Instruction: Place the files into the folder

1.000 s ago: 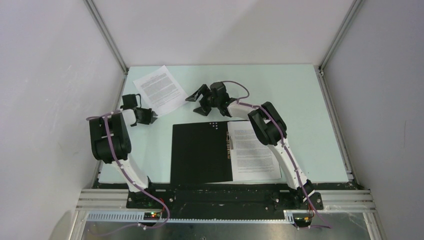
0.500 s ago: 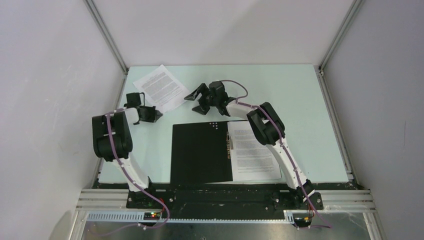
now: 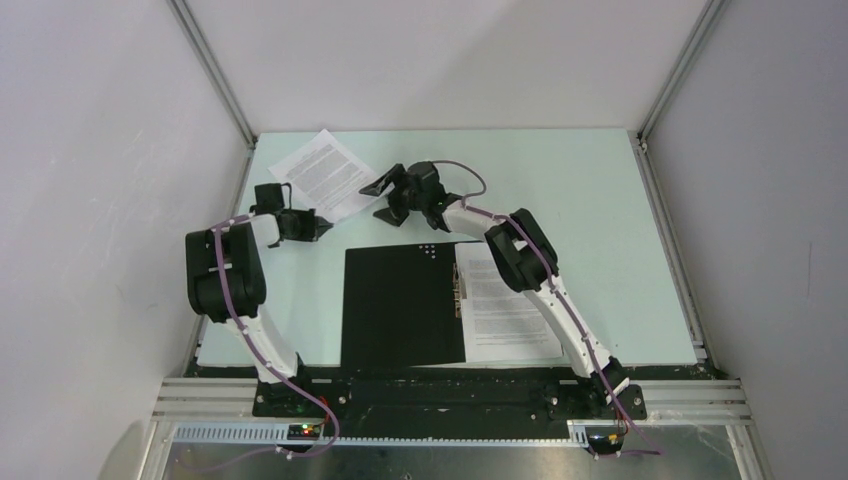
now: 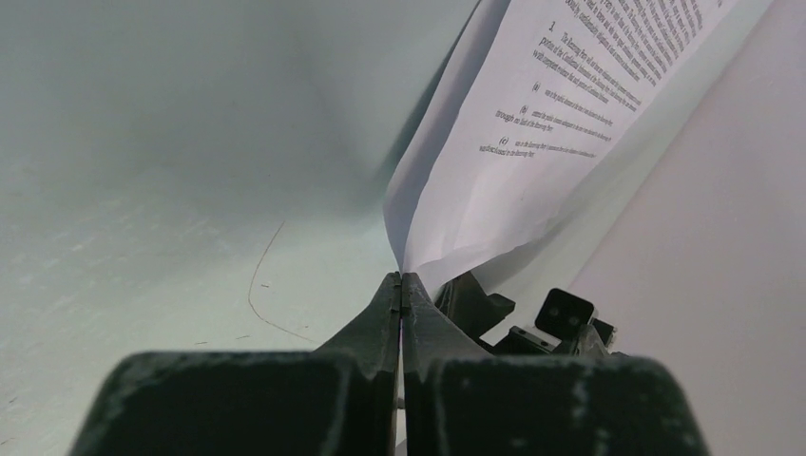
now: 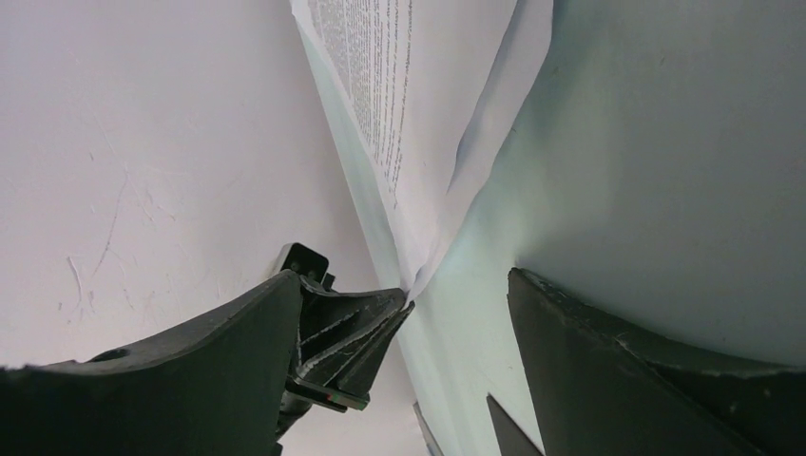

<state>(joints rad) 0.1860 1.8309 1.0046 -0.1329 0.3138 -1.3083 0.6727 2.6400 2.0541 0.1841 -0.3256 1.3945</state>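
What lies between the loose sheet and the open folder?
Top view: bare table, plus the left gripper shut on the sheet's near corner and the open right gripper by its right edge.

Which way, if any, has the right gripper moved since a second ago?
Yes. The right gripper shifted left, judged against the unmoved folder.

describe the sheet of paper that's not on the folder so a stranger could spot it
Start at the table and go to its far left corner, beyond the open black folder. The loose sheet lies there at a slant. Unlike the other sheet, flat on the folder's right half, its near corner is pinched by the left gripper.
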